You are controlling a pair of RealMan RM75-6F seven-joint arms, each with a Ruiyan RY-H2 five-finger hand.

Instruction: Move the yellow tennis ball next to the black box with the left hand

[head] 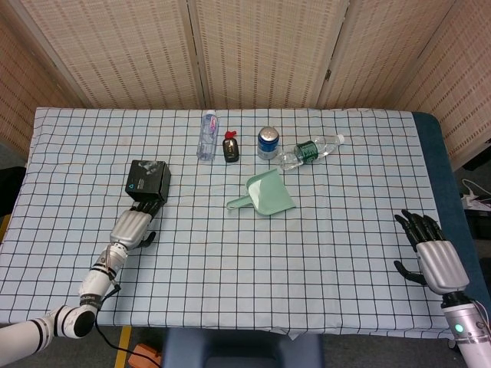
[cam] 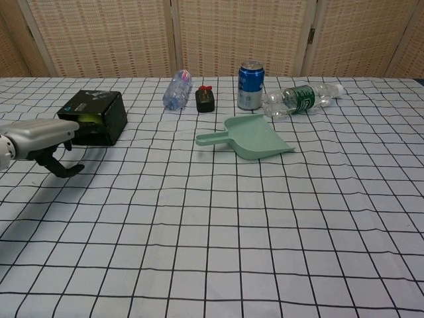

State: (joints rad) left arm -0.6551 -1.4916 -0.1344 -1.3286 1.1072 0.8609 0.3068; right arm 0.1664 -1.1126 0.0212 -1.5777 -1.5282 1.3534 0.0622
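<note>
Tennis ball inside the black box, mostly hidden

Tennis ball [cam: 86,118] shows to us only as a sliver of yellow-green in the chest view, inside the open near side of the black box [cam: 96,116], just past the fingertips of our left hand [cam: 48,136]. In the head view we cannot see the ball at all: the left hand [head: 133,226] lies directly in front of the box [head: 149,181], fingers stretched toward it, and the box covers that spot. From the chest view the fingers lie straight and close together, with the thumb curved below them; we cannot tell whether the fingertips touch the ball.

Our right hand [head: 430,251] is held above the right edge of the table [head: 337,253], holding nothing, fingers extended and a little apart.

Along the far side of the checked cloth we see a clear bottle [head: 207,135] lying down, a small dark object with a red tip [head: 230,146], a blue can [head: 267,142] standing upright, and a green-labelled bottle [head: 309,150] lying on its side. A pale green dustpan [head: 265,194] sits nearer the middle.
</note>
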